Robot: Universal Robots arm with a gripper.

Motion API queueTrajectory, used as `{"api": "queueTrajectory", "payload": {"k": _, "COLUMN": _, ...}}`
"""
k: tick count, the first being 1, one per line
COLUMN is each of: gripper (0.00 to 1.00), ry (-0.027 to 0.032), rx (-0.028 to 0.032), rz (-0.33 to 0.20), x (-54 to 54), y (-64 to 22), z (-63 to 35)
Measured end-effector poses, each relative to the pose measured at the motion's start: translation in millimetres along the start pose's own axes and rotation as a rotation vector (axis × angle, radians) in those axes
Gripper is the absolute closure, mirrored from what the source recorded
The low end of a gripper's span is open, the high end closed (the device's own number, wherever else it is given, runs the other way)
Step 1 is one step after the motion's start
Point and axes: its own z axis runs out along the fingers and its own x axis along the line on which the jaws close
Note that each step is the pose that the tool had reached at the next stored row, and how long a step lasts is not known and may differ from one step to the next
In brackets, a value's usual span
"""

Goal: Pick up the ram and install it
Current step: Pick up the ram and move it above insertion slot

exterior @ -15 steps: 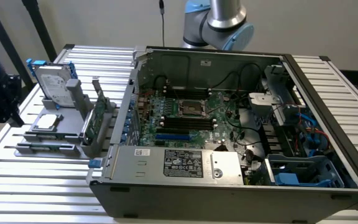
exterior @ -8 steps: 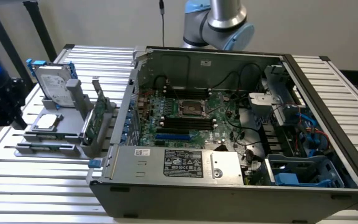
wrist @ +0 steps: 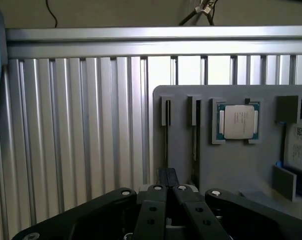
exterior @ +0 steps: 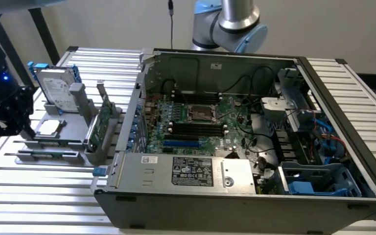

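The gripper [wrist: 168, 189] hovers with its jaws closed on nothing. The ram [wrist: 166, 142] stands edge-on in the grey holder [wrist: 240, 165] ahead, its length pointing away from them.

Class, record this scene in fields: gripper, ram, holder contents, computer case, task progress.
gripper: fingers shut, holding nothing, hovering over the slotted end of the gray holder
ram: standing edge-on in a holder slot, not gripped
holder contents: also a CPU, a hard drive in a blue frame, and a broader green card
computer case: open, motherboard exposed, to the exterior view's right of the holder
task progress: ram not yet picked up
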Motion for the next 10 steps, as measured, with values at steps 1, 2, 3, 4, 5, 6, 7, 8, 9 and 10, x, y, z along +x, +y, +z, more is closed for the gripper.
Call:
{"api": "queueTrajectory", "payload": {"k": 1, "gripper": 0.89, "ry": -0.0005, "rx": -0.0001, "rz": 0.000, "x": 0.1, "y": -0.8, "z": 1.1}}
{"api": "queueTrajectory", "payload": {"k": 2, "gripper": 0.89, "ry": -0.0010, "rx": -0.0001, "rz": 0.000, "x": 0.3, "y": -1.6, "z": 2.1}}
{"api": "queueTrajectory", "payload": {"k": 3, "gripper": 0.89, "ry": -0.0015, "rx": -0.0002, "rz": 0.000, "x": 0.3, "y": -2.3, "z": 3.1}}
{"api": "queueTrajectory", "payload": {"k": 4, "gripper": 0.89, "ry": -0.0020, "rx": -0.0002, "rz": 0.000, "x": 0.4, "y": -3.0, "z": 4.1}}
{"api": "queueTrajectory", "payload": {"k": 5, "gripper": 0.89, "ry": -0.0025, "rx": -0.0001, "rz": 0.000, "x": 0.5, "y": -3.7, "z": 5.0}}
{"api": "queueTrajectory", "payload": {"k": 6, "gripper": 0.88, "ry": -0.0029, "rx": 0.0000, "rz": 0.000, "x": 0.5, "y": -4.5, "z": 6.1}}
{"api": "queueTrajectory", "payload": {"k": 7, "gripper": 0.83, "ry": -0.0031, "rx": -0.0001, "rz": -0.001, "x": 0.5, "y": -5.2, "z": 7.0}}
{"api": "queueTrajectory", "payload": {"k": 8, "gripper": 0.83, "ry": -0.0034, "rx": 0.0000, "rz": -0.001, "x": 0.6, "y": -5.7, "z": 8.2}}
{"api": "queueTrajectory", "payload": {"k": 9, "gripper": 0.76, "ry": -0.0035, "rx": 0.0001, "rz": -0.001, "x": 0.5, "y": -6.1, "z": 9.8}}
{"api": "queueTrajectory", "payload": {"k": 10, "gripper": 0.76, "ry": -0.0034, "rx": -0.0001, "rz": -0.001, "x": 0.5, "y": -6.3, "z": 11.5}}
